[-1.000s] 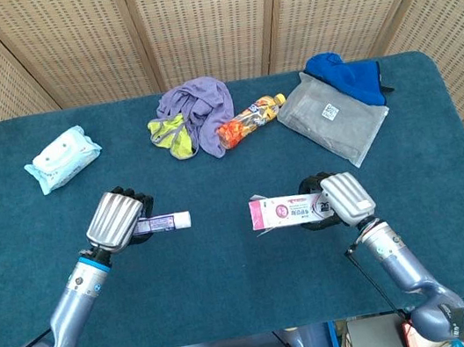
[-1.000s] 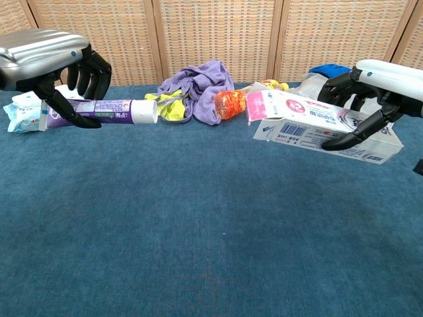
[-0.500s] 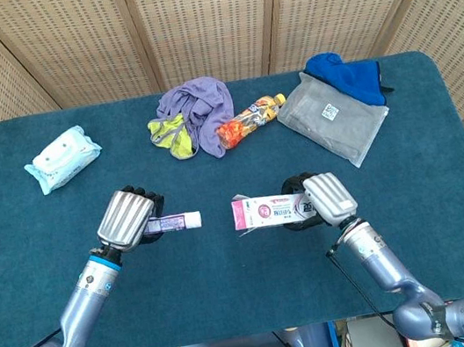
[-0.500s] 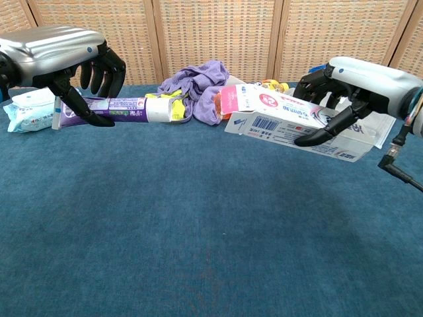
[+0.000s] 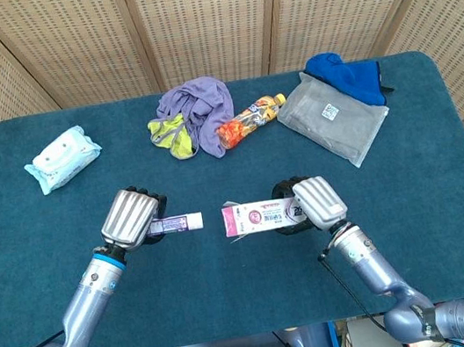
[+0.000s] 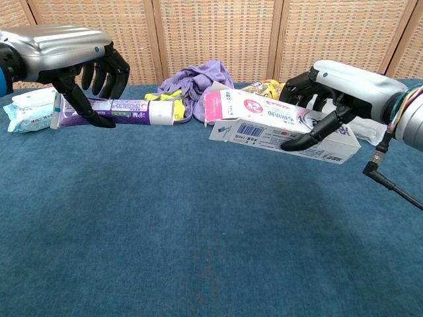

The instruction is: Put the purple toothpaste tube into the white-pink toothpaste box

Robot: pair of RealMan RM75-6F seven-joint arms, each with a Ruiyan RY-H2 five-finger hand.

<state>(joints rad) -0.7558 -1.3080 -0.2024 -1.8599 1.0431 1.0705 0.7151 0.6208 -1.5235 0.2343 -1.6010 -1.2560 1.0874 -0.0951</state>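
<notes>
Above the blue table [image 5: 255,312], I have brought both hands closer together than they were a second ago: the gap between cap and carton mouth has narrowed to a small one. My left hand [image 5: 131,219] grips the purple toothpaste tube [image 5: 178,224] around its body, fingers curled over it, white cap pointing toward the carton. My right hand [image 5: 313,204] holds the white-pink toothpaste box [image 5: 257,216] by its far end, fingers wrapped above and below, the open flap end facing the tube (in the chest view the flaps hang loose at the mouth). The tube is outside the box, level with it and just beside its opening; I cannot see anything inside the carton.

Along the far edge nothing has shifted: a pack of wet wipes [image 5: 62,157] at left, a purple cloth [image 5: 196,106] over a yellow-green garment [image 5: 170,136], an orange drink bottle [image 5: 250,120] lying on its side, and a grey packet [image 5: 332,117] with a blue cloth [image 5: 345,74] on its back corner.
</notes>
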